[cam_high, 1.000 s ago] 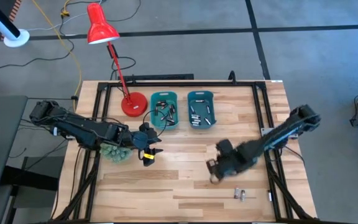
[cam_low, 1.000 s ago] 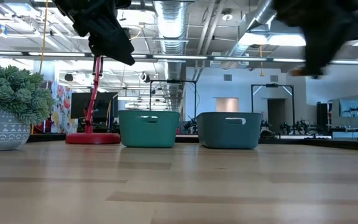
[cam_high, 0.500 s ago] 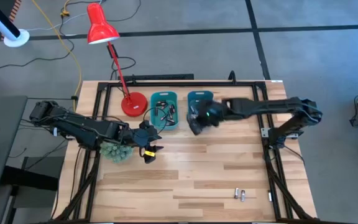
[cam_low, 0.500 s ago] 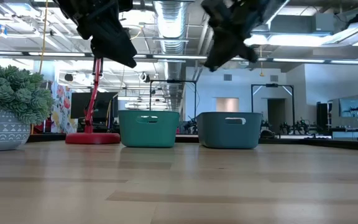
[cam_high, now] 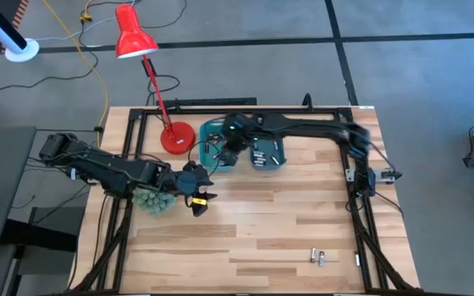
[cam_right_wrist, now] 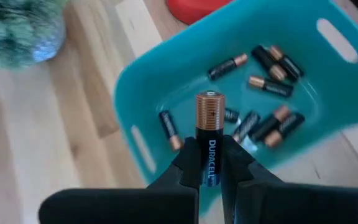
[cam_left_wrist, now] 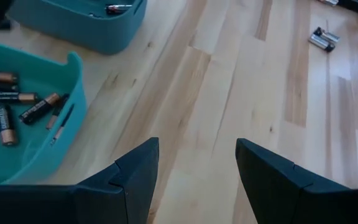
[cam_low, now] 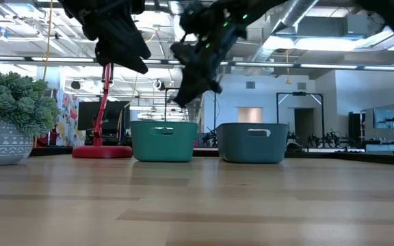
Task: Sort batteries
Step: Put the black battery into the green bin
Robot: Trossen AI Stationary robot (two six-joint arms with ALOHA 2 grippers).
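Note:
Two teal bins stand at the table's far middle: the left bin (cam_high: 218,145) holds several dark, copper-ended batteries (cam_right_wrist: 272,68), and the right bin (cam_high: 266,144) holds several silvery ones. My right gripper (cam_high: 233,141) hangs over the left bin, shut on a black battery with a copper top (cam_right_wrist: 209,134). Two loose batteries (cam_high: 318,256) lie near the table's front right. My left gripper (cam_left_wrist: 197,149) waits open and empty above the table, just in front of the left bin. My right gripper pinches the battery's black lower half (cam_right_wrist: 209,163) between its two fingers (cam_right_wrist: 188,167). The battery lies along the fingers, and its copper end (cam_right_wrist: 209,107) sticks out past their tips. The fingers slant downward from above. The battery is lifted clear above the left bin's inside.
A red desk lamp stands with its base (cam_high: 176,137) left of the bins. A green potted plant (cam_high: 153,200) sits under my left arm. Bare wood (cam_high: 253,230) stretches across the middle and the front of the table.
My right gripper has swung from the table's near right toward the far left. It passed over the right bin and now stands over the left bin. Its wrist has rolled on the way, and it has stayed shut.

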